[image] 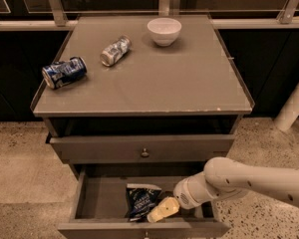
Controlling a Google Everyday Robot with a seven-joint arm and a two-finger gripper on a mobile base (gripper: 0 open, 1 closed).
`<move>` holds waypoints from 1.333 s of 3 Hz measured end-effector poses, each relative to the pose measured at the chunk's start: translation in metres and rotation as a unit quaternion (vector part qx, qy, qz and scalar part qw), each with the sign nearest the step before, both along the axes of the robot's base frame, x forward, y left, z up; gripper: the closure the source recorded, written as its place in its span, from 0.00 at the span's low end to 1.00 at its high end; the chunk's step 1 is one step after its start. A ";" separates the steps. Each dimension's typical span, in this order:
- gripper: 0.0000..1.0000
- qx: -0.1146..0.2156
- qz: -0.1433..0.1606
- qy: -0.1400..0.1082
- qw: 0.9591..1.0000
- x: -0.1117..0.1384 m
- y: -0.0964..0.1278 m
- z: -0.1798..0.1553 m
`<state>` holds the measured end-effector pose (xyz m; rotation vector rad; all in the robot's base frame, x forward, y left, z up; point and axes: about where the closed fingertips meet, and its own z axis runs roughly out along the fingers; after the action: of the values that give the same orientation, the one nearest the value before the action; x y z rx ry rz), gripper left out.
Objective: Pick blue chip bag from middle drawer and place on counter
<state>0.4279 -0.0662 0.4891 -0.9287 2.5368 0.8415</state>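
Camera view, seen from above the cabinet. The gripper (162,209) sits low inside the open middle drawer (102,199), close behind its front panel, at the end of a pale arm (249,180) that enters from the right edge. Its yellowish tip touches the right edge of the blue chip bag (141,199). Whether the gripper is spread or clamped on the bag cannot be told. The bag lies crumpled on the drawer floor, just left of the gripper, with bare floor farther left of it. Directly above the gripper is a closed drawer front (99,148) with a small dark knob (145,153). Higher still, well apart from the gripper, is the counter (184,81). It carries a blue-and-white can (64,72) on its side near the left rim, a silvery can (115,50) on its side farther back, and a white bowl (164,31) upright near the rear edge.
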 end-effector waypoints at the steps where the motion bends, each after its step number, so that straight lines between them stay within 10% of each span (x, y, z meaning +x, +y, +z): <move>1: 0.00 0.004 -0.005 -0.002 1.000 0.012 0.009 -0.018; 4: 0.00 0.004 -0.014 -0.002 1.000 0.030 0.036 -0.057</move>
<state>0.4577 -0.0301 0.4324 -0.8884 2.5351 0.8400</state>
